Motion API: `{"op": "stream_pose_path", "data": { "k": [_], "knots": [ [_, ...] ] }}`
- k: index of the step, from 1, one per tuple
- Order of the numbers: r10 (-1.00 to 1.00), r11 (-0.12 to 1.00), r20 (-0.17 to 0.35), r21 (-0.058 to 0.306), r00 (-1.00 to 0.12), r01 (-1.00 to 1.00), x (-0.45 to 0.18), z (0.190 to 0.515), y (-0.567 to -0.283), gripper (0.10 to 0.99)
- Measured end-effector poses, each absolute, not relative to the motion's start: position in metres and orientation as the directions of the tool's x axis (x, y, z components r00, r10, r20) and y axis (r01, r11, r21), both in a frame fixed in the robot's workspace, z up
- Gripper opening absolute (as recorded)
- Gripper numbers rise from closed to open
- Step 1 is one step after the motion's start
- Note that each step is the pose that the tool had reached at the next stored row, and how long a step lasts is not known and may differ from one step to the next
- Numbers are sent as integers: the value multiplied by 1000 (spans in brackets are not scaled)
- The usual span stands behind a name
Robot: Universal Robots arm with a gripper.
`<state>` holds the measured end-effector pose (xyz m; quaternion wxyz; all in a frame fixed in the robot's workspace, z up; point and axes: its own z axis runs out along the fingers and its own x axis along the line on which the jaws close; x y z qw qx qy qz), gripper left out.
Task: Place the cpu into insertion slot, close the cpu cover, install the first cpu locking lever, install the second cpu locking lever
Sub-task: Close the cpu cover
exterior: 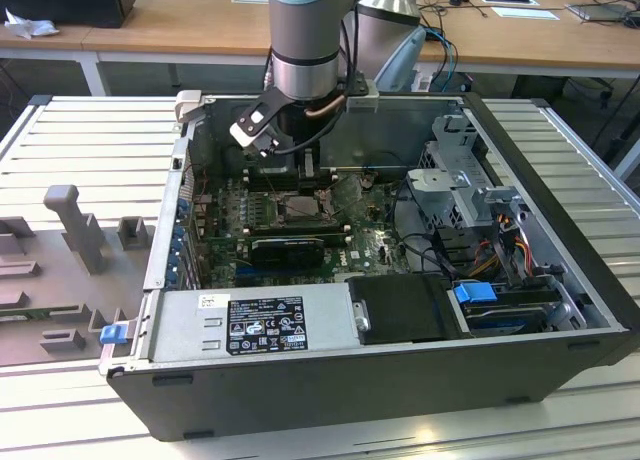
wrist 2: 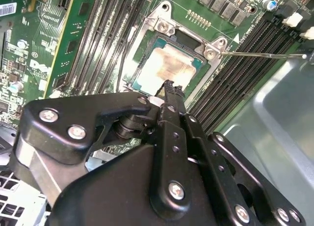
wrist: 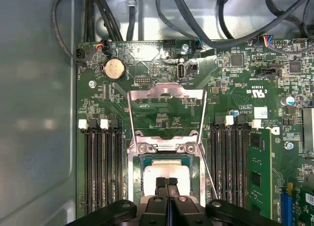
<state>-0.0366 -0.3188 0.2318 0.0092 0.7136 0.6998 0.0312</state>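
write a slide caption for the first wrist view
Shut gripper over the cpu lying in the insertion slot, cpu cover raised open.

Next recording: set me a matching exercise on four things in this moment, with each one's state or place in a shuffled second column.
Things:
1. cpu
2. cpu cover
3. gripper
4. coin battery

States or places:
A. swung open, off the socket
B. shut, right over the cpu
C. round and silver, on the motherboard beyond the open cover
D. lying in the insertion slot

Pairs: 1-D, 2-A, 3-B, 4-C
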Motion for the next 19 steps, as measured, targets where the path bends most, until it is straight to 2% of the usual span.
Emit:
{"op": "stream_pose_path", "data": {
  "k": [19],
  "knots": [
    [999, -20, 30, 57, 18, 998, -34, 251, -318, 106]
  ]
}}
